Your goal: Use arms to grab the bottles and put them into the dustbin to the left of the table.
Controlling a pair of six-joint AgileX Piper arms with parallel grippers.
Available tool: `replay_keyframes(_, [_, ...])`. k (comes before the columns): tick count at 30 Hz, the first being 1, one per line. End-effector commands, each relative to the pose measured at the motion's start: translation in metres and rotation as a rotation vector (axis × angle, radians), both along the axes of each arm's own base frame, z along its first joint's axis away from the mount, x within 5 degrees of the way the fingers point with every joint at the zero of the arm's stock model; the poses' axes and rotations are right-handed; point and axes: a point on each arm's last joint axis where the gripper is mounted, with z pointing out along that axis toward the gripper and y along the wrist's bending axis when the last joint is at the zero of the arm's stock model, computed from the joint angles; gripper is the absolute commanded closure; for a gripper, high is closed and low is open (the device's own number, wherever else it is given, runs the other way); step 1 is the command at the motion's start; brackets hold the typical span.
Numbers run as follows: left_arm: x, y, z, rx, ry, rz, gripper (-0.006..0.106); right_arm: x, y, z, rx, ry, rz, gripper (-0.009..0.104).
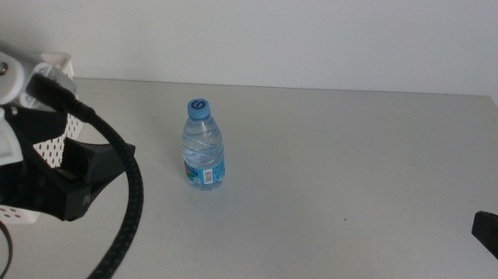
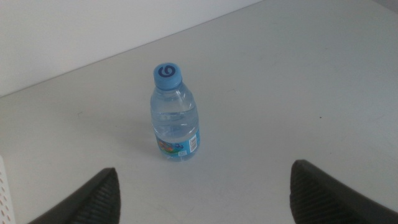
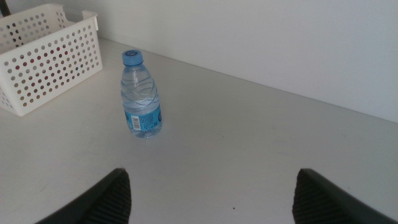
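Observation:
A clear water bottle (image 1: 203, 146) with a blue cap and blue label stands upright on the light-grey table (image 1: 342, 161). My left gripper (image 1: 89, 182) is open at the table's left side, a short way left of the bottle and facing it. In the left wrist view the bottle (image 2: 175, 115) stands beyond the wide-apart jaws of the left gripper (image 2: 205, 199). My right gripper (image 1: 496, 234) waits at the bottom right and is open (image 3: 211, 199), far from the bottle (image 3: 140, 96). The white perforated dustbin (image 1: 54, 149) sits behind my left arm. The yellow bottle and the red can are out of view.
The dustbin (image 3: 46, 56) stands at the table's left end, left of the bottle, with reddish tints showing through some holes. My left arm's thick black cable (image 1: 125, 227) loops over the front left. A white wall runs behind the table.

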Motion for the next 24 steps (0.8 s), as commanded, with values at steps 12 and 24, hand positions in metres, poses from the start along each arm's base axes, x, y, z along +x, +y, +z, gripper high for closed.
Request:
replay_keyframes(12, [0.012,-0.005,0.016,-0.066,-0.134,0.016,0.007,0.002,0.0,0.013,0.025,-0.084,-0.011,0.028])
replay_keyframes(24, [0.025,-0.014,-0.039,-0.145,-0.194,0.02,0.007,0.002,0.0,0.013,0.025,-0.084,-0.011,0.028])
